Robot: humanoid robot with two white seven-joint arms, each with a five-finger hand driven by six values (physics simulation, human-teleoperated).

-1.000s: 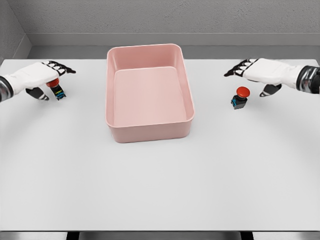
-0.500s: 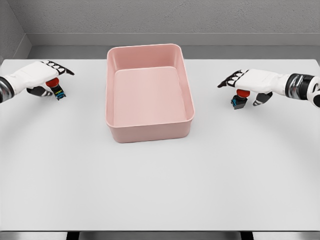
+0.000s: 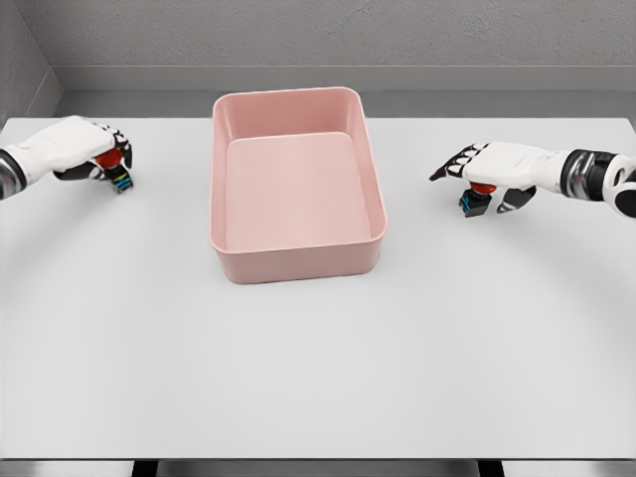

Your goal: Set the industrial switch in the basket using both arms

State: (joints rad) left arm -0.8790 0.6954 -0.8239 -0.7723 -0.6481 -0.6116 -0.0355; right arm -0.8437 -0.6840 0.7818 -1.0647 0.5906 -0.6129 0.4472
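Table (image 3: 318,358) space is split evenly: the pink basket (image 3: 296,253) sits open in the middle so either arm can reach it, with a switch on each side. At far left, the left hand (image 3: 70,149) curls around one switch (image 3: 116,173), grasping it. The right hand (image 3: 497,169) covers the other switch (image 3: 475,202), fingers extended, not yet clenched
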